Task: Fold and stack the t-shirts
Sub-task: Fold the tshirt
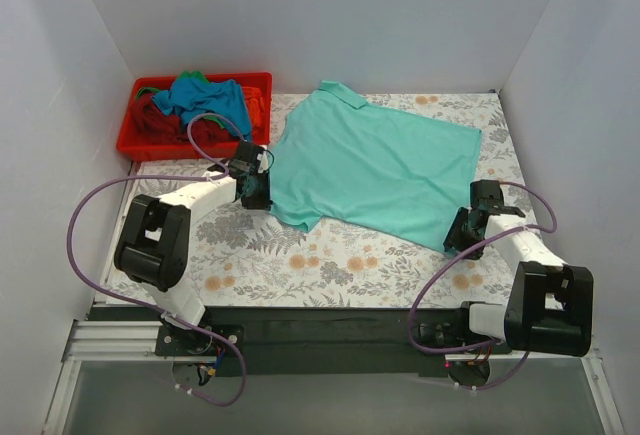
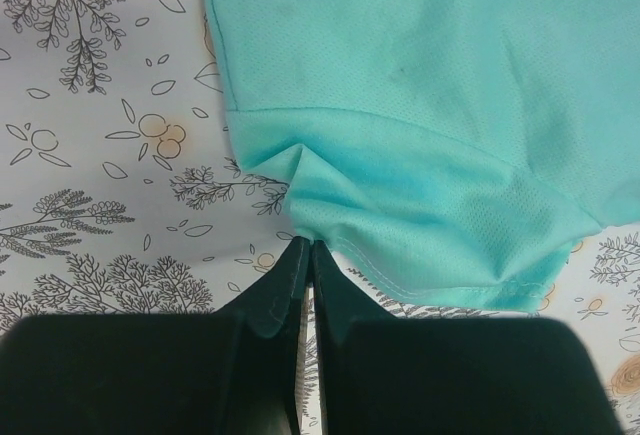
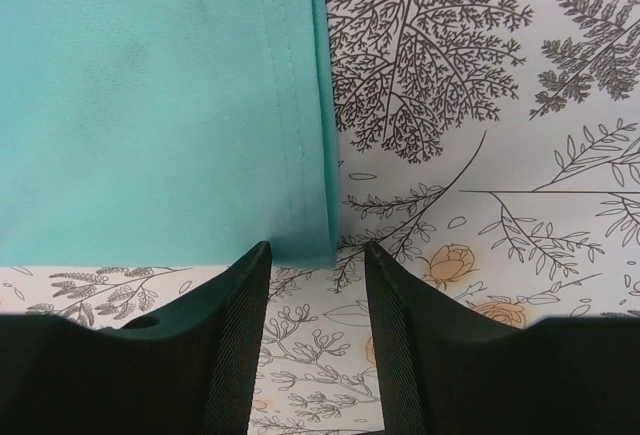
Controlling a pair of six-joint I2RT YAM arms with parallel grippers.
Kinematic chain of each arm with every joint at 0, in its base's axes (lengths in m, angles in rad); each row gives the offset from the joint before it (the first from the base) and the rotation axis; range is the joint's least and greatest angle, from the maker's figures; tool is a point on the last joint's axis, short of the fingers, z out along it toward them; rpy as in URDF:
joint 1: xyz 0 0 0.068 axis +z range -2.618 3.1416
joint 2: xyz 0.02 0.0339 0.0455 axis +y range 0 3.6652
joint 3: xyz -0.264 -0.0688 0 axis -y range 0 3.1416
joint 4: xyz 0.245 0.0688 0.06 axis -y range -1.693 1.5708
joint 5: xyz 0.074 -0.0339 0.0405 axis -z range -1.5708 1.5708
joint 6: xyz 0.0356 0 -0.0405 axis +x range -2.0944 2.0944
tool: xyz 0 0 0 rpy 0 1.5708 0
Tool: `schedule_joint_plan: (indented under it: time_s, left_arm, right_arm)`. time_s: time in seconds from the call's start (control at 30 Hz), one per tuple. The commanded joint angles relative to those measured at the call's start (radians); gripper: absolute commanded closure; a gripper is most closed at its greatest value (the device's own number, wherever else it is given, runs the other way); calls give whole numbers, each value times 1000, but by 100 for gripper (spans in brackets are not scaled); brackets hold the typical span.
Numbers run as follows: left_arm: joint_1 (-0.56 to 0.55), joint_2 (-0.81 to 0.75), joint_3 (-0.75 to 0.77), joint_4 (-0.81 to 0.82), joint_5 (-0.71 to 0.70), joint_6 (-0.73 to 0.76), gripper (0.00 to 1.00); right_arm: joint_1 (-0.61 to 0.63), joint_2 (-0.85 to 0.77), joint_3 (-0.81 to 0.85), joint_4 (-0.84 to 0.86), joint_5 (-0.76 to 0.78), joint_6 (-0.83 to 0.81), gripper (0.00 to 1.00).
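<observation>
Tablecloth [image 1: 300,255] printed with leaves and flowers covers the work surface in front of you. On it you have the mint-teal t-shirt [image 1: 375,160] spread flat on a slant, its collar toward the left and its bottom hem toward the near right. At the far left corner sits the red bin [image 1: 128,140], just beside the shirt's shoulder, holding a heap with a blue shirt [image 1: 205,98] on top and dark red, orange and green cloth around it. Your left gripper [image 2: 305,247] has its fingers pressed together on the edge of the near-left sleeve, and the fabric puckers toward the tips. Your right gripper [image 3: 317,250] stands with its jaws apart, low over the tablecloth, with the corner of the bottom hem lying between the tips.
</observation>
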Motion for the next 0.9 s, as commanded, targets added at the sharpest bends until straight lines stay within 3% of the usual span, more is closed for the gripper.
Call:
schedule_joint_plan:
  time_s: [0.0,0.17,0.33,0.47,0.5,0.87]
  left_arm:
    - [3,-51,-9,12,-7,13,100]
    - [3,-46,-9,11,-10,13,100]
    - [3,-41,-9,9,-13,14,100]
    - [4,-38,-9,9,-12,13,100]
    - [3,-38,-9,9,-13,13,100]
    - [4,-173,-43,-3,69,-56,100]
  right_arm:
    - [-2,-15,-21,20,32,25,52]
    - [-2,11,-41,52,21,33,59]
    - [-2,20,-61,74,29,34,81]
    - [-2,21,-66,78,35,25,90]
    - [-2,21,-66,75,32,24,98]
    - [-2,-98,8,-61,-44,2,99]
